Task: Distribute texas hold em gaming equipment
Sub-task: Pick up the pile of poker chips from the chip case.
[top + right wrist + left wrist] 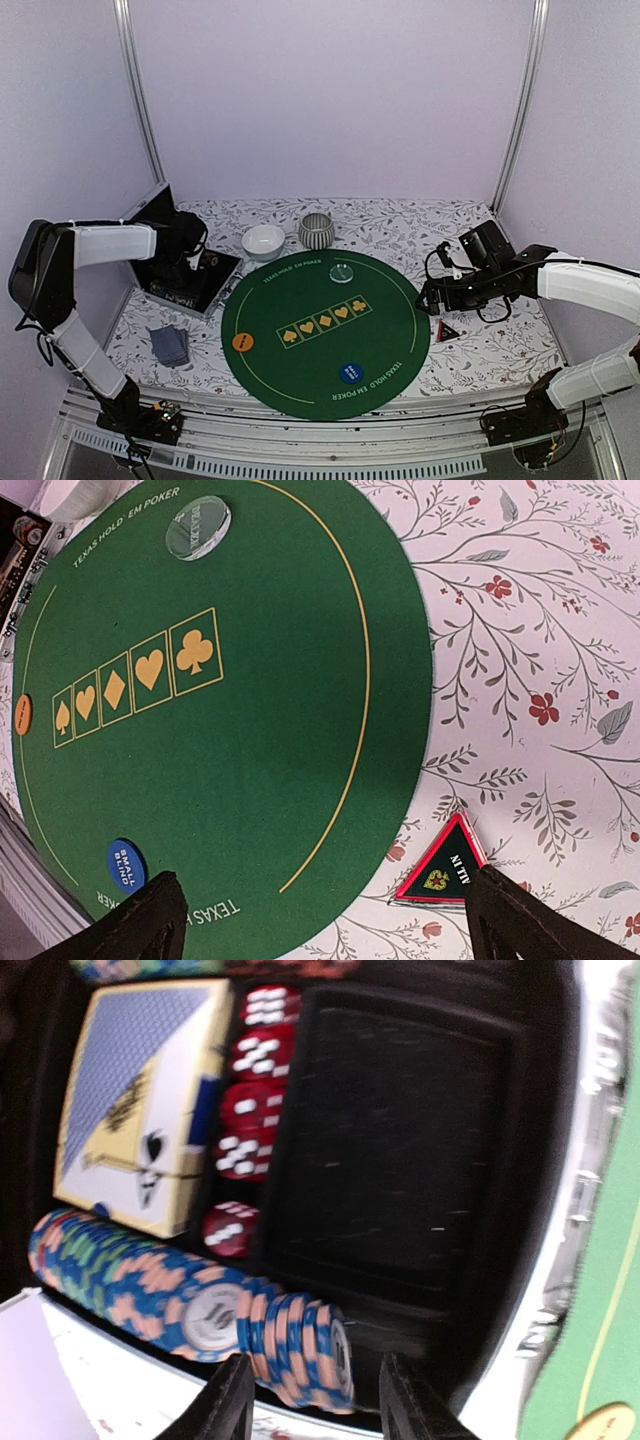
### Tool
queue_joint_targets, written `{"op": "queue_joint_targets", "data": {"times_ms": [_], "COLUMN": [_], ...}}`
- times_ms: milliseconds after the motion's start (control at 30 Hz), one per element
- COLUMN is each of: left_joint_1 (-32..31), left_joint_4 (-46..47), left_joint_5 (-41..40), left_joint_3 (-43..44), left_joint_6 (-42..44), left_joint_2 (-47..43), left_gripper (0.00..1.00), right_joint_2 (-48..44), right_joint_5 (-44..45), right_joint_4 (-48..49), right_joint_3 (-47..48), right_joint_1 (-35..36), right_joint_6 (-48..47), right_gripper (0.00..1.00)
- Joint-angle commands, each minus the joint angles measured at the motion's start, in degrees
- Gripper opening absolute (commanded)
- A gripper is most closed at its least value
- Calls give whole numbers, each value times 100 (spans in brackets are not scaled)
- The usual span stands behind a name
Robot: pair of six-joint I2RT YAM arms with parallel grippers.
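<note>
1. Top external view: a round green felt mat (325, 330) lies on the floral-cloth counter (480, 350), with pale lilac walls around.
2. Left of the mat, an open black case (400, 1140) holds ridged, striped poker chips (190, 1290). The left end effector (320, 1400) has its fingers apart astride the end of the chip row, with a gap on one side.
3. The right end effector (330, 920) gapes wide, empty, over the mat's right edge, near a flat red-black triangle (445, 868).
4. Grey-blue cards (169, 345) lie stacked left of the mat.
</note>
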Motion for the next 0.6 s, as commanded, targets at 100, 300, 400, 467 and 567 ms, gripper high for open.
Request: {"op": "queue_joint_targets", "data": {"times_ms": [100,300,400,467,567], "left_joint_1": [-168,-169,-180,-184,-176], "left_joint_4": [194,100,33,35,27], "left_joint_5": [548,-24,-212,-237,-342], "left_joint_3": [-79,-17,25,25,25], "left_joint_6": [101,33,-15,-18,-25], "left_joint_2": [174,243,343,345,382], "left_gripper": [44,46,46,49,51], "right_joint_2": [-1,6,16,24,48], "right_joint_5": [-24,-41,-55,-71,-90], "right_joint_4": [-20,-21,-19,-21,-21], "right_joint_3": [61,48,69,85,97], "right_joint_1": [-18,-24,-19,-25,-24], "right_joint_6": [-11,-14,-39,-40,-47], "right_gripper": [99,99,99,99,99]}}
